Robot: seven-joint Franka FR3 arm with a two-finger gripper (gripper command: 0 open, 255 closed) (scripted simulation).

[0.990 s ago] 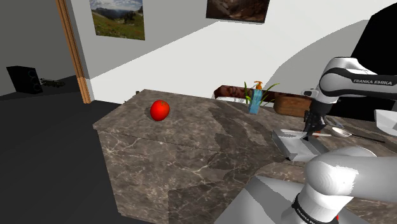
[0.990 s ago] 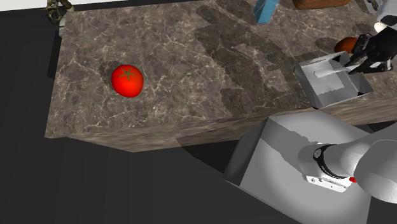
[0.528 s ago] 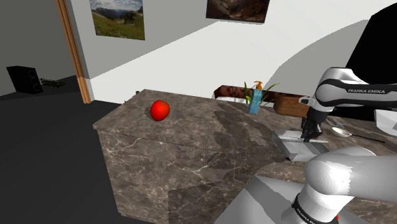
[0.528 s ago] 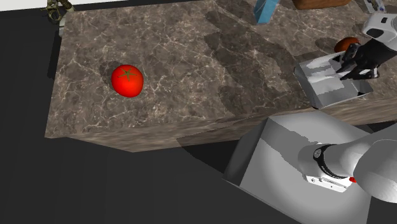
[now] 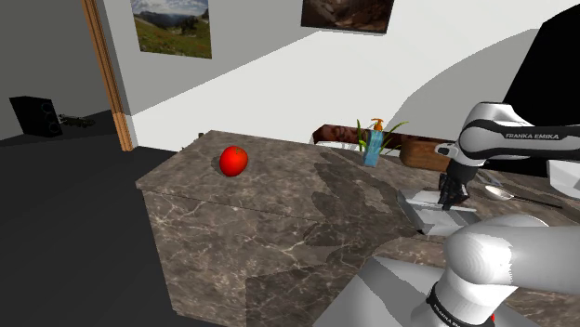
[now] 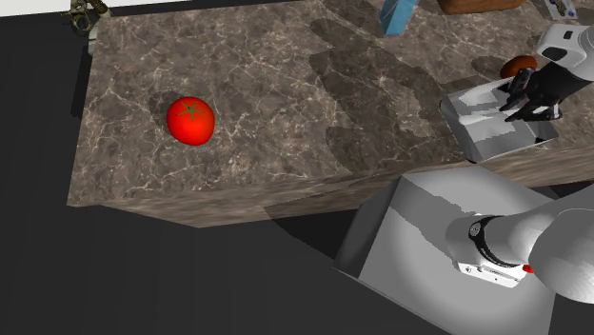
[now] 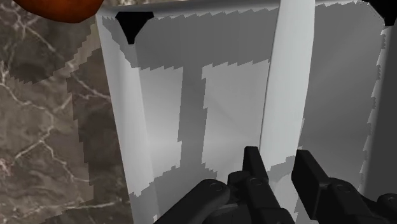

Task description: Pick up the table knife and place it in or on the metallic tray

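A grey metallic tray [image 5: 429,215] [image 6: 490,141] sits on the marble counter near the stand. Low over it is my black gripper [image 5: 450,199] [image 6: 520,103]. In the wrist view a long pale table knife [image 7: 287,83] runs from between the fingers across the inside of the tray [image 7: 121,102]. My gripper [image 7: 280,167] is shut on the knife's near end, one finger on each side of it. The knife's far end reaches the tray's far rim.
A red tomato [image 5: 233,160] [image 6: 190,120] lies far off on the counter. A brown-red round object [image 6: 519,65] [image 7: 60,7] sits just beyond the tray. A spoon [image 5: 507,193], a blue bottle [image 5: 373,149] and a brown container [image 5: 428,152] stand nearby.
The gripper has come down and shifted slightly toward the shoulder view's left, bringing the knife low into the tray. The tomato has not moved.
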